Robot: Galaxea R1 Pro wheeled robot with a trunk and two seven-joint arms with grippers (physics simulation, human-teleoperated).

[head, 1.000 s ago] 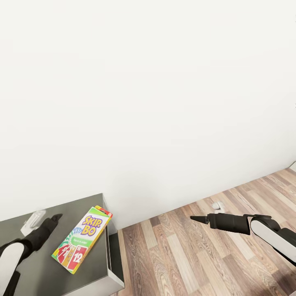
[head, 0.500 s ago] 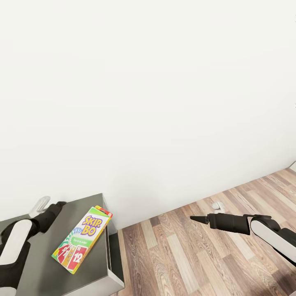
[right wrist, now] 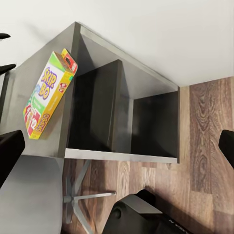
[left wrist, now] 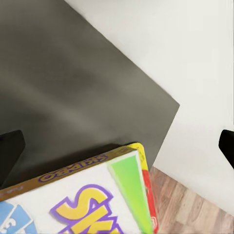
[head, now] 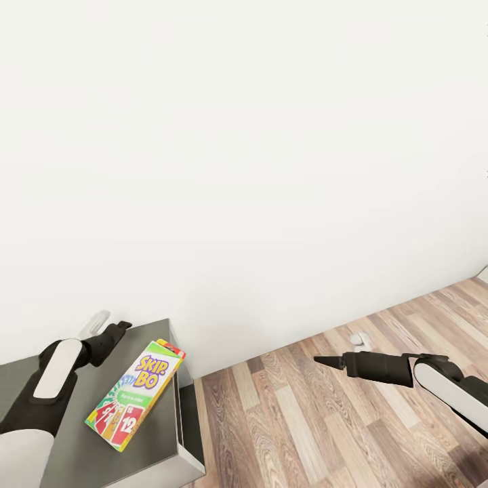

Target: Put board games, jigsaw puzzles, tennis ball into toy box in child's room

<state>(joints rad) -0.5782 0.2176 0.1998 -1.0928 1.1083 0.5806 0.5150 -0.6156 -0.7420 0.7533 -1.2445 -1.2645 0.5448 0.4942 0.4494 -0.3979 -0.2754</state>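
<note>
The SKIP-BO box is lying flat on the dark grey cabinet surface, near the edge that faces the wood floor. Its yellow-and-red end is pointing toward the white wall, and its end with the red number cards is lying nearer the robot. In the right wrist view the box is sitting on the cabinet top, above two open dark compartments in the cabinet's side. In the left wrist view the box is showing its purple lettering and a green wedge, with the bare dark top beyond it and the wall past the cabinet's corner.

The left claw is hovering over the back part of the cabinet, close to the wall and just beside the box's far end, apart from it. Its dark fingertips are showing at opposite edges of the left wrist view, so the claw is spread wide and gripping nothing. The left arm's white forearm is stretching across the cabinet top.

The right claw is hanging over the floor, well apart from the cabinet, pointing toward it. Its fingertips are likewise sitting at opposite edges of the right wrist view, so it is spread wide and empty. The small white piece showing beside the right claw is part of the right arm's wrist.
</note>
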